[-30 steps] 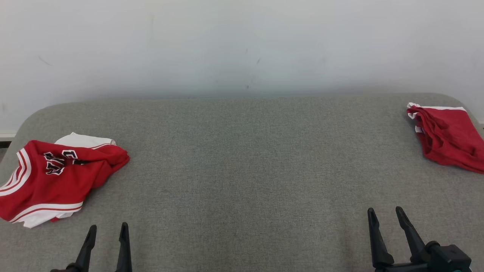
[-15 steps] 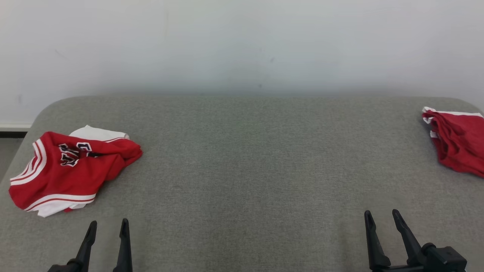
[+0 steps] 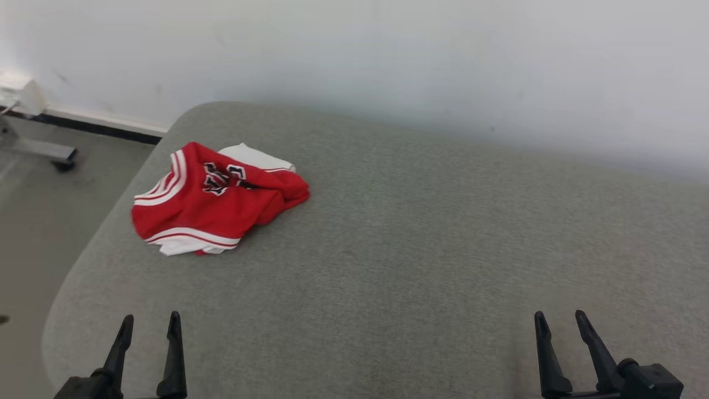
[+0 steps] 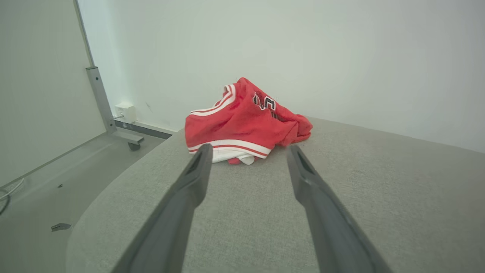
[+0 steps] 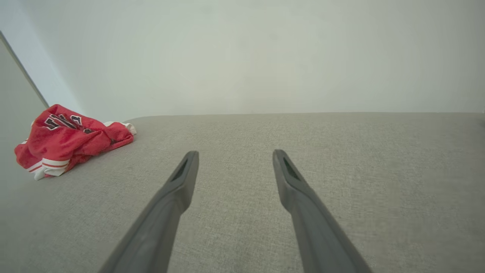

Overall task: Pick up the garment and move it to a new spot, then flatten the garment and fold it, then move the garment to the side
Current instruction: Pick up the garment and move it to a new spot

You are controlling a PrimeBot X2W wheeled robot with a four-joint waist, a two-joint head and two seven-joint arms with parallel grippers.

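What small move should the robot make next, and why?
Probably reach the left hand forward toward the crumpled red-and-white fabric jersey. It lies untouched on the grey upholstered surface, straight ahead of that open, empty hand.

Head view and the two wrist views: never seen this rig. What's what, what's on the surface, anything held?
A wheeled robot with two arms. The head view looks down from its head camera at a grey padded surface. At the bottom, the left gripper and right gripper both stand open, holding nothing. The other two pictures come from a camera on each wrist, looking along that arm's dark fingers. A crumpled red garment with white trim lies near the surface's left end, ahead of the left gripper, untouched.
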